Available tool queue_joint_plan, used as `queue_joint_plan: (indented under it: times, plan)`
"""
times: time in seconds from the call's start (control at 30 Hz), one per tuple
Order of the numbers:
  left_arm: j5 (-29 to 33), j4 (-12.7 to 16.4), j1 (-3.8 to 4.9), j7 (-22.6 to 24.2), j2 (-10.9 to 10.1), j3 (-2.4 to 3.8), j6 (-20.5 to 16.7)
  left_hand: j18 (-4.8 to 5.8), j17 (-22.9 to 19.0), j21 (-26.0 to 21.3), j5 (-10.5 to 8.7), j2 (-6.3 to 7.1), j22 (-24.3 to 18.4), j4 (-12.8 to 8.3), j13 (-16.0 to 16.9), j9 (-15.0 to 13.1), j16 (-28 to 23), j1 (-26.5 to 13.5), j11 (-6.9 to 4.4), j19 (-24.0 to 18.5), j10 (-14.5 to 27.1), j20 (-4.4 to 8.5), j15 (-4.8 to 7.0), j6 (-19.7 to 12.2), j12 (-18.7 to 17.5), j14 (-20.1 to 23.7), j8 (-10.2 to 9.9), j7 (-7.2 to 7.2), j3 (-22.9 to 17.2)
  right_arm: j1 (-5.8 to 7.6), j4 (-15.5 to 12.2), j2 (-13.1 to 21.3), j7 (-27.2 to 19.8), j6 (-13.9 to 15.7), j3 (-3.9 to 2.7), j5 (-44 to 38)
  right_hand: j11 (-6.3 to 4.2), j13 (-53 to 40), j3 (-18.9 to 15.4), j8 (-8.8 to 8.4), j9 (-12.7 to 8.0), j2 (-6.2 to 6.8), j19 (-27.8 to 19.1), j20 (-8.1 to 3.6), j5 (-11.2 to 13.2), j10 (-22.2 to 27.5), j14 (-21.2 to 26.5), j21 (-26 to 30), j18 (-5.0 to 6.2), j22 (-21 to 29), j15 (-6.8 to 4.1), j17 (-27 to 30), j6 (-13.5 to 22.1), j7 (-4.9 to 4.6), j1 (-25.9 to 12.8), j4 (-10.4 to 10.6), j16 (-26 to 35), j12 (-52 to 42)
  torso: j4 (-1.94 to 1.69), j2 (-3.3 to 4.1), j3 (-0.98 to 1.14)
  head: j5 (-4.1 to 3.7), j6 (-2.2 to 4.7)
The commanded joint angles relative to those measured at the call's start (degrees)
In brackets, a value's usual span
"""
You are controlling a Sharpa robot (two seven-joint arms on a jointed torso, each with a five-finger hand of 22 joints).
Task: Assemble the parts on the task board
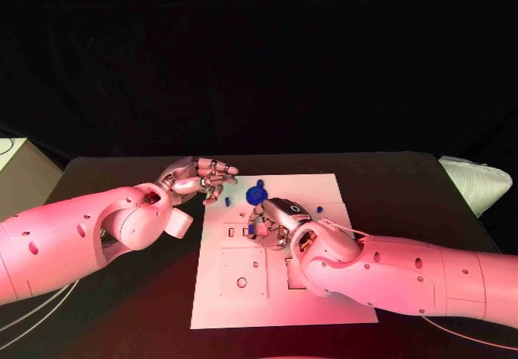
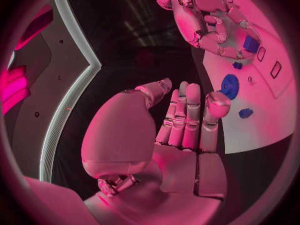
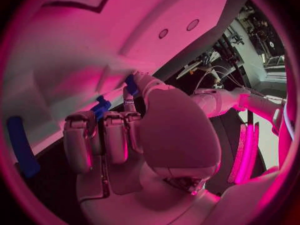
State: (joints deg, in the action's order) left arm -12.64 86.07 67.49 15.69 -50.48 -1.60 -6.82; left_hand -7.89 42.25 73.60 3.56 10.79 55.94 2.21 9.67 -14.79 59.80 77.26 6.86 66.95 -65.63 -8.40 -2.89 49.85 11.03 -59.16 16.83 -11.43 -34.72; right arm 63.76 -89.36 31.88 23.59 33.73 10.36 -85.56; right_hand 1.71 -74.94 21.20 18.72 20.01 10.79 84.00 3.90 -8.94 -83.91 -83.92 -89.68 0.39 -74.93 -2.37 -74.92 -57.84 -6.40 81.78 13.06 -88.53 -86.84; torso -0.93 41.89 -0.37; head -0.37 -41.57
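The white task board (image 1: 324, 299) lies in the middle of the black table. My right hand (image 1: 281, 222) is low over its upper middle and pinches a small blue part (image 2: 251, 43) at its fingertips, clear of the board (image 3: 94, 45). The same blue part (image 3: 131, 84) sits by the thumb in the right wrist view. A blue gear (image 1: 256, 195) lies on the board just beyond that hand, also seen as the gear (image 2: 230, 86). My left hand (image 1: 200, 179) hovers at the board's far left corner, fingers (image 2: 187, 115) held together, holding nothing.
More small blue parts lie on the board: one (image 1: 320, 209) right of my right hand, one (image 2: 245, 113) near the gear, and a long one (image 3: 22, 145). The board (image 1: 243, 280) has cut-out slots nearer me. A white object (image 1: 475, 183) sits at the table's right edge.
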Motion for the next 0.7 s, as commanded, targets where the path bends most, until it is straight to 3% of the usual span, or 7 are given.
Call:
queue_joint_plan:
  times: [0.03,0.7]
  plan:
    - [0.2,0.1,0.01,0.1,0.1,0.03,1.1,0.8,0.1,0.3,-0.24,0.12,0.0,0.1,0.1,-0.1,-0.1,-0.7,0.05,-0.5,0.3,-0.11,-0.09,-0.4,0.3,0.4,-0.1,0.17,-0.2,-0.2,0.2,-0.2,1.1,-0.4,0.05,-1.9,-0.25,-12.0,-0.1,0.45,0.1,0.23,6.0,-0.4,0.1,-3.2,-5.1,-0.3,-0.39,-15.1,-0.14,-10.9,-0.5,0.48,-0.6,0.3,0.2,0.2,0.03,-0.03,0.02,0.02,-0.12]
    - [0.2,0.0,0.01,0.0,0.1,0.03,1.4,0.79,0.1,0.3,-0.23,0.09,0.0,0.1,0.1,-0.1,-0.1,-0.8,0.04,-0.5,0.3,-0.13,-0.1,-0.4,0.3,0.3,-0.1,0.2,-0.2,-0.45,0.4,-0.3,0.5,-1.0,0.05,-1.7,-0.04,-11.2,-0.5,0.46,0.0,1.22,6.0,-0.36,0.4,-2.3,-5.1,-0.3,-0.39,-15.1,-0.03,-10.6,0.8,0.16,-1.7,0.6,0.3,1.2,0.05,-0.04,0.07,0.07,-0.36]
